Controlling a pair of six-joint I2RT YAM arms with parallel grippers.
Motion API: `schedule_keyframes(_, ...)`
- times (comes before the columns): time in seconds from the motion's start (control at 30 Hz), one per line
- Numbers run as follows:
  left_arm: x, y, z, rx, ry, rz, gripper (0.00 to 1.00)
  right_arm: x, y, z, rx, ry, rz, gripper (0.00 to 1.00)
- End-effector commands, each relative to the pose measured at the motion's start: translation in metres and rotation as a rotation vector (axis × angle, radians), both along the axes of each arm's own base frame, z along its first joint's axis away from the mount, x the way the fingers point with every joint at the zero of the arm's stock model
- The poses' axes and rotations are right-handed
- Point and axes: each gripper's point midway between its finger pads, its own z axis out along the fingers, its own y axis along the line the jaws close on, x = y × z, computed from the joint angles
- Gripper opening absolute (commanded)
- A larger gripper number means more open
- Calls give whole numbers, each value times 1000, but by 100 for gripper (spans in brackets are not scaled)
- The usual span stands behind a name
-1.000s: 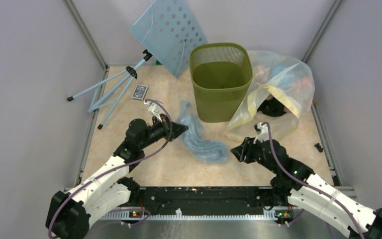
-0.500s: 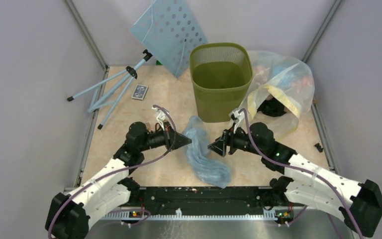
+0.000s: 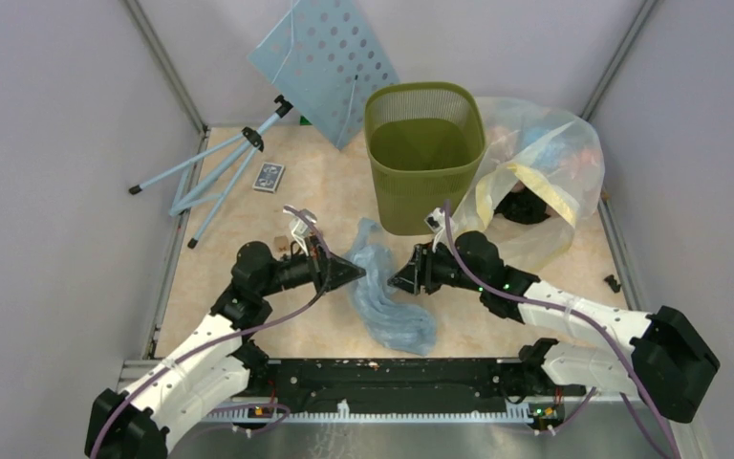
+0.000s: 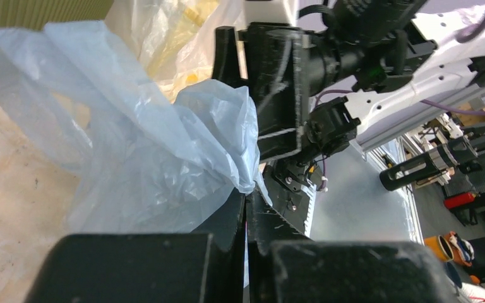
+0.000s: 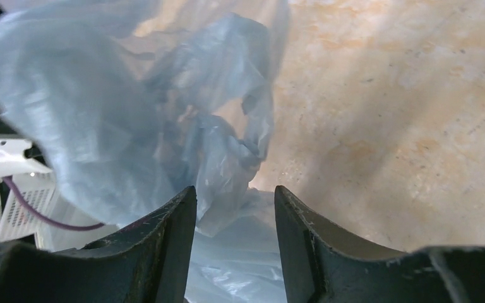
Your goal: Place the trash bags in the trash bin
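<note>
**Task items**
- Trash bag: 1. Pale blue-grey, thin, crinkled and translucent. It hangs bunched from the left gripper, outside the bin, between the 2 grippers. Its upper tip is just beside the bin's near-left corner, and its lower end trails toward the arm bases.
- Trash bin: 1. Olive green with mesh-patterned walls, standing upright at the back centre of the table with its mouth up.

**Grippers: 2**
- Left gripper: clenched. The 2 fingers are pressed together on a fold of the trash bag's left edge, and film billows out just beyond the tips.
- Right gripper: released. The 2 fingers stand apart with bag film bulging into the gap. The tips are at the bag's right edge and face the left gripper across it. The wrist view is too close to tell whether the pads touch the film.

**Other items**
- Large clear-yellowish bag: 1. It has colourful contents and slumps against the bin's right side.
- Light-blue perforated panel: 1. It is tilted at the back left, behind the bin.
- Light-blue tripod stand: 1. It lies on its side at the left, with apparently 3 legs.
- Small patterned card: 1. It lies flat beside the stand.
- Small black piece: 1. It sits by the right rail.
</note>
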Motion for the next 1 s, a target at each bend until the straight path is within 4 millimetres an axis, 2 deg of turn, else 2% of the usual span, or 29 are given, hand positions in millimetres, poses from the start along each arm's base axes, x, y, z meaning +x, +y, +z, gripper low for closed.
schedule_keyframes(0.0,-14,1,31,-88,-126,-47,0,11,-3,-2,-2,4,-89,48)
schedule_keyframes(0.07,-18,2,37,-104,-145,-53,0,8,0,4,31,-8,-64,45)
schedule_keyframes(0.1,-19,3,40,-111,-152,-52,0,6,1,7,45,-14,-52,35)
schedule_keyframes(0.13,-20,4,41,-115,-156,-47,0,4,3,12,63,-22,-39,15)
schedule_keyframes(0.17,-19,5,43,-122,-156,-32,0,3,3,16,76,-31,-30,2)
schedule_keyframes(0.2,-18,7,44,-126,-158,-15,0,2,3,21,86,-42,-26,0)
schedule_keyframes(0.3,-5,14,39,-105,-129,86,0,5,-8,28,58,-77,-70,0)
schedule_keyframes(0.37,11,22,28,-41,-94,196,0,16,-31,24,-33,-103,-174,0)
schedule_keyframes(0.43,30,38,7,67,-6,340,0,33,-69,15,-182,-118,-358,0)
schedule_keyframes(0.5,46,60,-12,170,73,503,0,45,-110,13,-300,-152,-532,0)
schedule_keyframes(0.57,54,80,-21,249,107,617,0,52,-149,20,-370,-190,-705,0)
schedule_keyframes(0.63,59,93,-26,303,125,686,0,52,-174,30,-382,-215,-799,0)
schedule_keyframes(0.73,65,102,-27,344,142,746,0,49,-196,46,-353,-254,-885,0)
schedule_keyframes(0.97,72,118,-35,387,219,858,0,46,-233,78,-317,-327,-1051,0)
